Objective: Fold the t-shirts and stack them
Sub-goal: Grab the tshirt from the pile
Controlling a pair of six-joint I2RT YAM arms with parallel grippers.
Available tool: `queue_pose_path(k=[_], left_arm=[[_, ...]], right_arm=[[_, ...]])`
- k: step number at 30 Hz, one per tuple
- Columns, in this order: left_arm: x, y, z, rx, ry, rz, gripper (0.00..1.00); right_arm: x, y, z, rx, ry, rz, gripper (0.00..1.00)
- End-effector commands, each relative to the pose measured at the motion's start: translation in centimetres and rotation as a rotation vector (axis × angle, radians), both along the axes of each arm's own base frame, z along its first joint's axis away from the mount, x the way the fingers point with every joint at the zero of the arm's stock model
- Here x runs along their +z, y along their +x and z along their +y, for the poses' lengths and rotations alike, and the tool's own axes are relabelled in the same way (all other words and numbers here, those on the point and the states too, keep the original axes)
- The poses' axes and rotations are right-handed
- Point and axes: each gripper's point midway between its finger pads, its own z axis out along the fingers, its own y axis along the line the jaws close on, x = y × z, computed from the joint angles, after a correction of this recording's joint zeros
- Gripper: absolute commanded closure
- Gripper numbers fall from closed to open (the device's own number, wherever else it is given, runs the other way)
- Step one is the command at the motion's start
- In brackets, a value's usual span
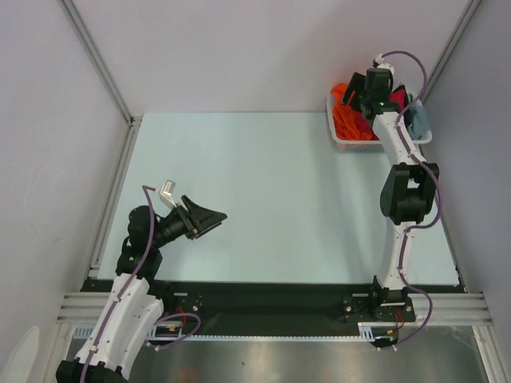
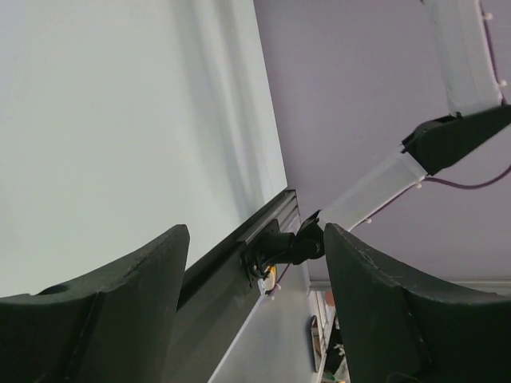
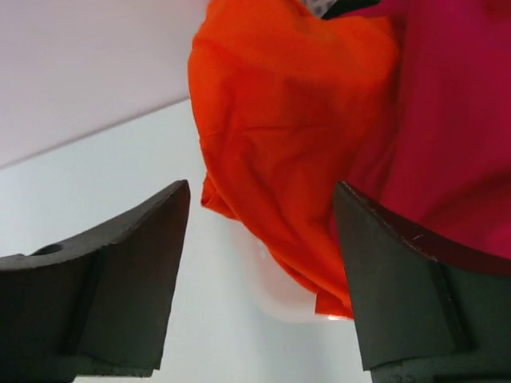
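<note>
I am at the very first step, the picking of a shirt from the basket [image 1: 342, 144] in the far right corner of the table [image 1: 263, 183]. My right gripper [image 3: 259, 199] hangs over this basket, and its jaws stand wide apart with nothing pressed between them. The orange t-shirt [image 3: 279, 144] lies crumpled just in front of them, beside a crimson-pink shirt [image 3: 455, 120]. A grey-blue shirt [image 1: 417, 121] hangs at the right side of the basket. My left gripper [image 2: 255, 239] waits above the near left part of the table, well apart from the shirts, with its jaws also wide and empty. I judge that no shirt is folded yet. The next move calls for lowering the right gripper into an orange fold, closing on one layer only, and lifting so that the pink shirt does not come with it.
</note>
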Motion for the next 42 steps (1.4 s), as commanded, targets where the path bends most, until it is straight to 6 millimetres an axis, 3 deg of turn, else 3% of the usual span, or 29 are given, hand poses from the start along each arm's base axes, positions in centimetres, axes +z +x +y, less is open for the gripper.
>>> queue_pose_path(k=[1, 2, 3, 5, 8, 11, 12, 14, 15, 17, 18, 19, 21, 23, 24, 25, 27, 28, 31, 33, 34, 35, 36, 37, 38, 40, 41, 42], left_arm=[[2.9, 1.2, 0.3, 0.016, 0.031, -0.11, 0.26], [2.9, 1.3, 0.3, 0.018, 0.03, -0.103, 0.26], [3.0, 1.5, 0.4, 0.028, 0.028, -0.099, 0.26], [2.7, 1.8, 0.4, 0.038, 0.026, -0.084, 0.26], [2.1, 2.1, 0.4, 0.046, 0.016, -0.057, 0.26], [1.8, 2.3, 0.4, 0.057, -0.002, -0.046, 0.26], [1.6, 2.3, 0.4, 0.058, -0.006, -0.035, 0.27], [1.4, 2.3, 0.4, 0.057, -0.006, -0.026, 0.27], [1.4, 2.3, 0.4, 0.055, -0.007, -0.025, 0.27], [1.3, 2.3, 0.3, 0.048, -0.008, -0.014, 0.29], [1.2, 2.3, 0.3, 0.047, -0.01, -0.009, 0.3], [1.3, 2.2, 0.2, 0.042, -0.01, -0.006, 0.31], [1.4, 2.2, 0.2, 0.036, -0.011, -0.008, 0.33], [1.6, 2.0, 0.1, 0.03, -0.013, -0.015, 0.34], [1.7, 1.9, 0.1, 0.024, -0.015, -0.018, 0.34], [1.8, 1.9, 0.1, 0.023, -0.016, -0.023, 0.34], [2.1, 1.5, 0.0, 0.016, -0.015, -0.035, 0.34], [2.1, 1.3, 0.0, 0.012, -0.015, -0.039, 0.29], [2.7, 0.5, 0.1, -0.002, -0.003, -0.067, 0.18], [3.2, 0.0, 0.2, -0.003, 0.02, -0.091, 0.18], [3.4, -0.2, 0.3, -0.002, 0.029, -0.097, 0.18], [3.6, -0.3, 0.4, -0.004, 0.036, -0.103, 0.17], [4.0, -0.6, 0.4, -0.008, 0.047, -0.113, 0.18], [4.1, -0.8, 0.4, -0.012, 0.05, -0.114, 0.18], [4.3, -1.0, 0.4, -0.017, 0.055, -0.117, 0.18], [5.1, -1.4, 0.6, -0.022, 0.08, -0.135, 0.18], [5.3, -1.6, 0.6, -0.022, 0.089, -0.142, 0.18], [6.0, -1.8, 0.8, -0.023, 0.11, -0.161, 0.18]], right_arm=[[-0.2, 2.3, 0.4, 0.047, -0.128, -0.022, 0.22], [-0.8, 2.8, 0.7, 0.063, -0.146, -0.017, 0.2], [-1.0, 3.0, 1.0, 0.078, -0.158, -0.02, 0.0], [-2.3, 3.8, 2.0, 0.143, -0.2, -0.014, 0.0], [-4.6, 4.5, 1.6, 0.093, -0.25, 0.037, 0.01], [-6.1, 4.8, 0.9, 0.041, -0.274, 0.066, 0.24], [-5.8, 4.9, 0.5, 0.011, -0.288, 0.058, 0.49], [-5.1, 5.2, 0.2, -0.011, -0.305, 0.037, 0.62], [-4.0, 5.8, 0.3, -0.014, -0.298, 0.002, 0.77], [-2.6, 6.1, 0.2, -0.026, -0.297, -0.015, 0.95], [1.0, 6.4, -0.3, -0.072, -0.29, -0.085, 1.0], [3.0, 6.3, -0.2, -0.089, -0.288, -0.124, 1.0], [8.9, 6.0, 0.5, -0.108, -0.29, -0.264, 1.0], [17.6, 4.1, 0.7, -0.138, -0.274, -0.465, 1.0], [20.4, 3.1, 1.2, -0.151, -0.272, -0.523, 1.0], [24.7, 0.9, 1.0, -0.168, -0.273, -0.604, 1.0], [29.3, -1.4, 1.2, -0.183, -0.255, -0.704, 1.0], [32.6, -3.9, 1.6, -0.179, -0.235, -0.765, 1.0], [37.1, -8.6, 3.4, -0.145, -0.181, -0.836, 1.0], [38.4, -11.0, 4.7, -0.117, -0.159, -0.848, 1.0], [38.3, -11.8, 6.5, -0.084, -0.149, -0.841, 1.0], [39.9, -14.5, 6.5, -0.08, -0.143, -0.86, 1.0], [38.5, -14.5, 7.3, -0.068, -0.161, -0.818, 1.0], [38.5, -15.6, 7.7, -0.058, -0.169, -0.81, 1.0], [37.8, -16.6, 9.3, -0.021, -0.166, -0.779, 1.0], [37.4, -19.2, 10.1, 0.02, -0.125, -0.743, 1.0], [35.8, -19.9, 11.0, 0.054, -0.124, -0.685, 1.0], [36.7, -23.1, 12.2, 0.109, -0.078, -0.702, 1.0]])
